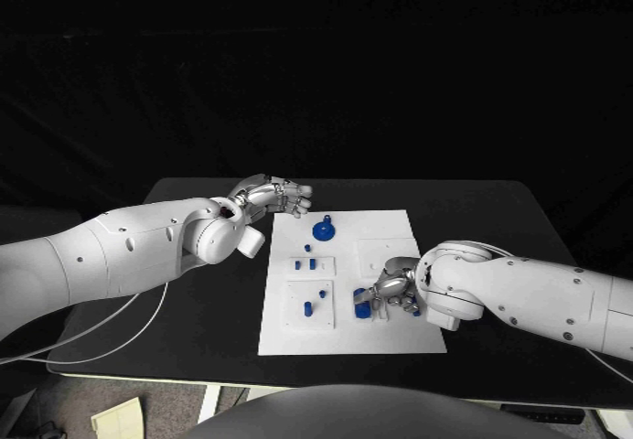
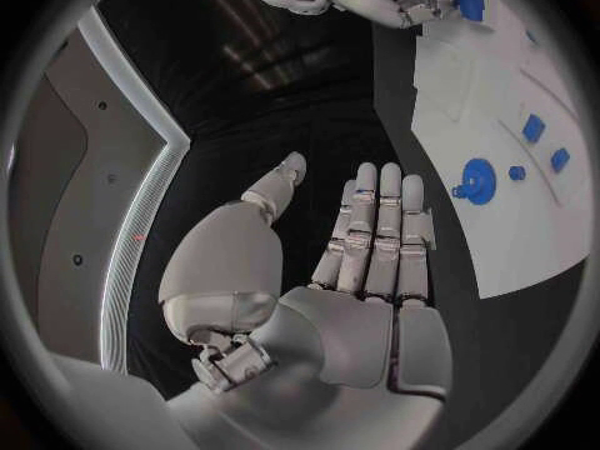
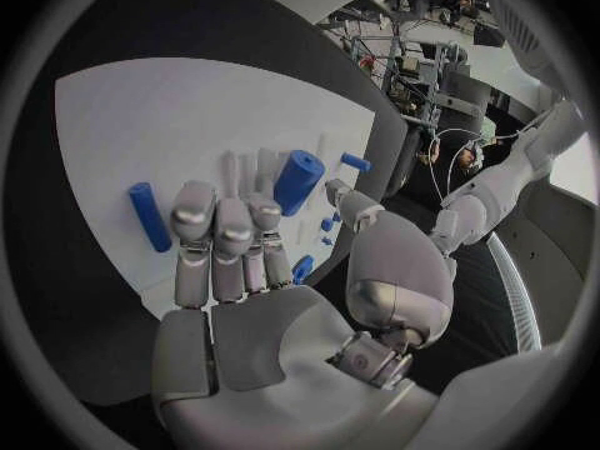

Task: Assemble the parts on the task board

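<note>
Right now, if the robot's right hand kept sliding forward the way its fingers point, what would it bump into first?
Probably the blue cylinder lying on the task board, just beyond the right hand and its fingertips. How near it lies is hard to judge.

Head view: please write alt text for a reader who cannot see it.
A white task board lies on a black table with small blue parts on it. The right hand rests over the board's near right side, beside a blue part; the left hand hovers, holding nothing, by the far left corner.
</note>
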Controlling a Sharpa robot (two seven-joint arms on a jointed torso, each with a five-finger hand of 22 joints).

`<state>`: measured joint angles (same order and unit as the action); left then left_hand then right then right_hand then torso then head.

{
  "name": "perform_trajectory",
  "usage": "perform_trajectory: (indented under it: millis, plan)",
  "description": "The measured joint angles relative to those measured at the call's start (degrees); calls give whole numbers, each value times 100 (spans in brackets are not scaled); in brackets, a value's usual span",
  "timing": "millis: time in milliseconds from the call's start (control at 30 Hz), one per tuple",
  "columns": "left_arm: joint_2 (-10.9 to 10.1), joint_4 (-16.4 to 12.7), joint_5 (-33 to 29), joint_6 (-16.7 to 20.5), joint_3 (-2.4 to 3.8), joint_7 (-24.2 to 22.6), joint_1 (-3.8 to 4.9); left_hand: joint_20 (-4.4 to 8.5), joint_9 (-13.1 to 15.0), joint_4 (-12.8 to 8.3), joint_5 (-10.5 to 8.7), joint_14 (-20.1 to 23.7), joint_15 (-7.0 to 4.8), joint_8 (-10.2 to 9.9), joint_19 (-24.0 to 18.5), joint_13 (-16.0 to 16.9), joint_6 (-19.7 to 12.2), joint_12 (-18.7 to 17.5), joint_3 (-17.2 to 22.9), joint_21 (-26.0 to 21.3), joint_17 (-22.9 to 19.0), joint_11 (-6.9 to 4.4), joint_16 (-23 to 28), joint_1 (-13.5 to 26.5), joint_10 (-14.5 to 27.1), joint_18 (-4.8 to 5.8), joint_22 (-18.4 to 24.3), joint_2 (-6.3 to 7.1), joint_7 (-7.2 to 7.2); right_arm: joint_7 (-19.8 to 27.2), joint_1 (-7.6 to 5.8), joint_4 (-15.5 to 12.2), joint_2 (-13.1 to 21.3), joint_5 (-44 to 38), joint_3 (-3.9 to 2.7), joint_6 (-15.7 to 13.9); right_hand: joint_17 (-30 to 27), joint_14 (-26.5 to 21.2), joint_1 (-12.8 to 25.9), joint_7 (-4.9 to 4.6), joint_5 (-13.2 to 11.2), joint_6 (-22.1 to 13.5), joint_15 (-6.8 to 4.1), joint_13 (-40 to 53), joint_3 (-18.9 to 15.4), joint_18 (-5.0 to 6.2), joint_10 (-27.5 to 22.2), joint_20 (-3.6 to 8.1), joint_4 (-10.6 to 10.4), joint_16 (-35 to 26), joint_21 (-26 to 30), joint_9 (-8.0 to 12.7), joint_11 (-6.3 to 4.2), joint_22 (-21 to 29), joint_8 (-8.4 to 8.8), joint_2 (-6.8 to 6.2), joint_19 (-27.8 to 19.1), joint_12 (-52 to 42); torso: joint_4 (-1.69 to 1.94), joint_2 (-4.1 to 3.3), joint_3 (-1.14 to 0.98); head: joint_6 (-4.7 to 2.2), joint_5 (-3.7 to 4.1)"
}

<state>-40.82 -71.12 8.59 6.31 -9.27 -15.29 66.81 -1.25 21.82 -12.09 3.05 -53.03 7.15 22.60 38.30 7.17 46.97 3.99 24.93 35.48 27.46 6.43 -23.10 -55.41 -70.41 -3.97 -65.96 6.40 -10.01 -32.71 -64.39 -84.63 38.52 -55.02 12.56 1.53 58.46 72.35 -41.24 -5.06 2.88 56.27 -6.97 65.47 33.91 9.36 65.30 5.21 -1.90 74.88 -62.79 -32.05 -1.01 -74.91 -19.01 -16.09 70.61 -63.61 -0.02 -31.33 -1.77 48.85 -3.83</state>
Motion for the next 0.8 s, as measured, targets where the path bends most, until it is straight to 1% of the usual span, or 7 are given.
perform_trajectory:
  millis: [200,267,433,467,533,633,800]
  plan:
    - [-2,2,0,-3,0,3,0,0,-5,0,0,0,0,0,0,0,0,0,0,0,0,21,0,0,21,6,0,0,0,83,0,-97,133,-48,0,-37,11,-3,-1,0,0,-1,3,13,-64,0,-14,0,65,0,0,-14,-15,0,0,1,-1,0,-1,-1,-4,-2,-4]
    - [-8,1,0,-4,0,4,0,0,-5,0,0,0,0,0,0,0,0,0,0,0,-1,21,0,0,21,10,1,0,0,153,0,-172,225,-69,0,-48,18,-3,-37,1,0,-1,4,15,-88,0,-19,0,88,-13,0,-23,-20,0,0,34,-1,0,-3,-2,-4,-9,-3]
    - [-17,8,0,-6,0,7,0,0,-5,0,0,0,0,0,0,1,0,0,0,0,5,21,0,0,21,22,1,0,0,368,0,-374,428,-104,-1,-51,38,-5,-336,2,0,-3,5,23,-106,-1,-19,20,284,-22,1,-48,-20,0,0,65,-22,0,-8,-2,-7,-24,2]
    - [-17,14,0,-7,0,7,0,0,-5,0,0,0,0,0,0,0,0,0,0,0,5,21,0,0,21,32,1,0,0,409,0,-420,471,-111,-1,-48,45,-10,-408,2,0,-3,10,23,-117,-1,-18,20,346,-22,1,-55,-20,0,0,85,-23,0,-8,-2,-7,-26,3]
    - [-17,25,0,-7,0,9,0,0,-5,0,0,0,0,0,0,1,0,0,0,0,5,21,0,0,21,0,1,0,0,460,0,-467,518,-123,-1,-43,50,-11,-481,2,0,-2,12,23,-139,-1,-18,13,426,-22,1,-61,-20,0,0,142,-30,0,-11,-2,-8,-29,4]
    - [-17,27,0,-10,0,13,0,0,-5,0,0,0,0,0,0,1,0,0,0,-22,4,21,0,0,21,-30,-4,0,0,521,0,-492,539,-145,-2,-28,56,-11,-656,28,0,25,11,23,-141,-1,-18,12,557,-28,1,-71,-20,0,0,185,-31,0,-12,-2,-8,-30,4]
    - [-12,30,0,-12,0,17,0,0,-5,0,0,0,0,0,0,1,0,0,0,-22,4,21,22,0,21,-30,-4,0,0,571,0,-494,513,-183,-2,0,70,14,-886,53,0,51,-11,23,-69,-2,4,34,706,-45,1,-78,-42,1,0,326,-8,0,-9,-2,-8,-34,13]
